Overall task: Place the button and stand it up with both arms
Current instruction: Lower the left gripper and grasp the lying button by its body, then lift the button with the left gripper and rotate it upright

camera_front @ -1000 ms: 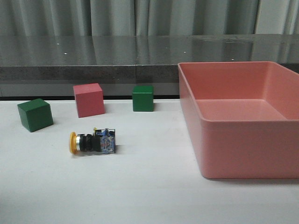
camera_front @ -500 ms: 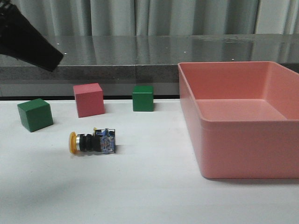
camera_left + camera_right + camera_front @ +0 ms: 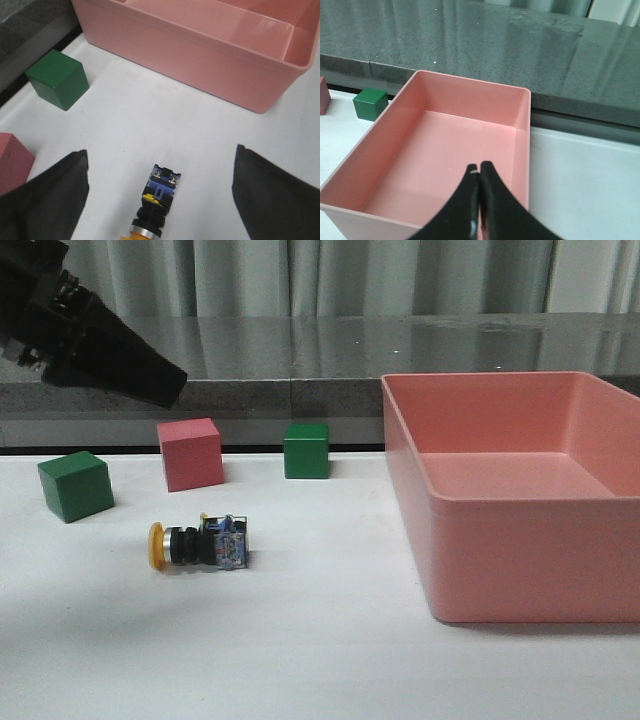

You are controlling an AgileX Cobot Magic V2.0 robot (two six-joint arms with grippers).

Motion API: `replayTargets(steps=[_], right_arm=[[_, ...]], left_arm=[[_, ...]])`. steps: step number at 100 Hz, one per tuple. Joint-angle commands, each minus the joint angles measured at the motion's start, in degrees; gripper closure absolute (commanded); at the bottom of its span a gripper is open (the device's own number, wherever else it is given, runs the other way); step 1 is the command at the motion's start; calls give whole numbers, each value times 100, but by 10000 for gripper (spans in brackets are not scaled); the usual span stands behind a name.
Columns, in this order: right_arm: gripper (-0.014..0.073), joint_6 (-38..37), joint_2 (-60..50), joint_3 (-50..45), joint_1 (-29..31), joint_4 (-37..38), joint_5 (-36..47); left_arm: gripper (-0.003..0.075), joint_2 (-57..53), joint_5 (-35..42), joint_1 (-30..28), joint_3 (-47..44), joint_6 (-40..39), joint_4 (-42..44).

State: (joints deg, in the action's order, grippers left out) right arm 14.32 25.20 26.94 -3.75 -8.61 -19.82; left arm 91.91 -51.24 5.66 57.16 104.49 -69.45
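Note:
The button lies on its side on the white table, yellow cap to the left, blue-and-clear base to the right. In the left wrist view the button lies between my open left fingers, well below them. My left gripper comes in from the upper left of the front view, high above the table, behind and left of the button; in its own view the left gripper is wide open and empty. My right gripper is shut and empty above the pink bin; it is out of the front view.
A large pink bin fills the right side. Behind the button stand a pink cube and a green cube; another green cube sits at the left. A dark ledge runs along the back.
My left arm has come into the front view from the upper left and moved right and down toward the button. The button and the cubes have not moved.

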Motion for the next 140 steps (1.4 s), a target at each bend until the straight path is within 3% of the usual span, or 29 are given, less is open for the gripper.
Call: replayTargets(steps=[1, 26, 82, 111, 133, 140], right_arm=[[655, 17, 11, 147, 14, -26, 395], [655, 17, 11, 147, 14, -26, 394], [655, 17, 11, 147, 14, -26, 394], [655, 17, 11, 147, 14, -26, 394], [655, 17, 11, 147, 14, -26, 394], [655, 17, 11, 147, 14, -26, 394]], left_arm=[[156, -42, -111, 37, 172, 622, -390], [156, 609, -255, 37, 172, 1631, -390], [174, 2025, -318, 37, 172, 2062, -516], [395, 2216, -188, 37, 172, 2248, -587], [723, 2190, -238, 27, 185, 2257, -575], [740, 2097, -400, 29, 229, 2220, -601]])
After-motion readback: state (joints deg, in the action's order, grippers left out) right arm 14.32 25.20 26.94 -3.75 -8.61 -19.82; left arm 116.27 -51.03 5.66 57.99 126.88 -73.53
